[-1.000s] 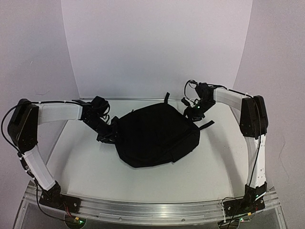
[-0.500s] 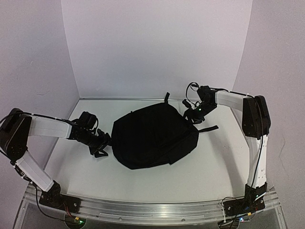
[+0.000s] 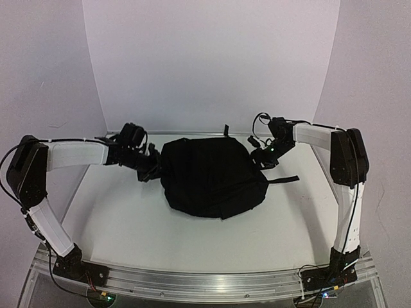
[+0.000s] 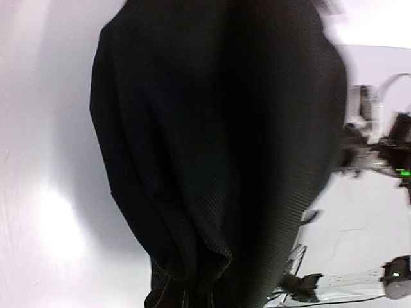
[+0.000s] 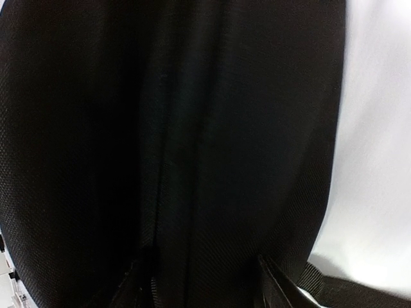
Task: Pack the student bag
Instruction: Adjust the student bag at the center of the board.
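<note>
At the middle of the white table (image 3: 122,221), the black bag (image 3: 212,183) is lying in a rumpled heap between the two arms. The left gripper (image 3: 153,171) is pinching the bag's left edge, its jaws closed on bunched fabric. The right gripper (image 3: 264,158) is resting against the bag's far right corner with its jaws standing apart, beside a loose strap (image 3: 284,179).

A robot lab bench, not a home or a shop.
A left arm (image 3: 70,154) and a right arm (image 3: 314,135) are bolted to an aluminium rail (image 3: 212,282) edging a white table (image 3: 128,224), with plain pale backdrop panels (image 3: 212,64) around.
</note>
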{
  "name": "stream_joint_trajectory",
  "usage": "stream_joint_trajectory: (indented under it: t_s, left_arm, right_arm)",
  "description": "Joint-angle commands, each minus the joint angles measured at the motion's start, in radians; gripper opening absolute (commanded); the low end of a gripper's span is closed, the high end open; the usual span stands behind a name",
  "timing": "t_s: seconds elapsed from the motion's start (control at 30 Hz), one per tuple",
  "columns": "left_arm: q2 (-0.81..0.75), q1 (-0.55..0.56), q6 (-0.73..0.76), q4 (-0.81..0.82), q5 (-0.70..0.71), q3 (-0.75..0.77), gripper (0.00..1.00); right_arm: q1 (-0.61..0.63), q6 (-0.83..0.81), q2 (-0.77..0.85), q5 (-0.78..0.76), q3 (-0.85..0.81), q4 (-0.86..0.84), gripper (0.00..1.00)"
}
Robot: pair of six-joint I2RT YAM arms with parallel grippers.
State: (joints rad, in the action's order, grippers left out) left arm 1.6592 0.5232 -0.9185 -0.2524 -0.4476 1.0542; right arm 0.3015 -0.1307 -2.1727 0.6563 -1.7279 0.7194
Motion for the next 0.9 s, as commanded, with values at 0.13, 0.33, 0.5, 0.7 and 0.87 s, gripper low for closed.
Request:
stream_joint_trajectory:
  t_s: [0.13, 0.33, 0.5, 0.7, 0.87]
  left_arm:
    - [0.058, 0.055, 0.157, 0.197, -0.070, 0.729, 0.00]
    - [0.365, 0.124, 0.091, 0.273, -0.244, 1.317, 0.00]
    - [0.421, 0.137, 0.116, 0.160, -0.229, 1.418, 0.00]
    - [0.329, 0.116, 0.072, 0.249, -0.129, 1.194, 0.00]
    - [0.645, 0.157, -0.018, 0.201, -0.241, 1.689, 0.00]
  right_arm:
    - [-0.045, -0.021, 0.019, -0.005, -0.011, 0.120, 0.72]
    - [-0.097, -0.034, 0.009, -0.010, -0.041, 0.148, 0.77]
    - [-0.097, -0.028, 0.009, 0.002, -0.046, 0.151, 0.77]
    - [-0.097, -0.021, 0.002, 0.009, -0.043, 0.149, 0.77]
    - [-0.098, -0.007, 0.000, 0.000, -0.050, 0.149, 0.77]
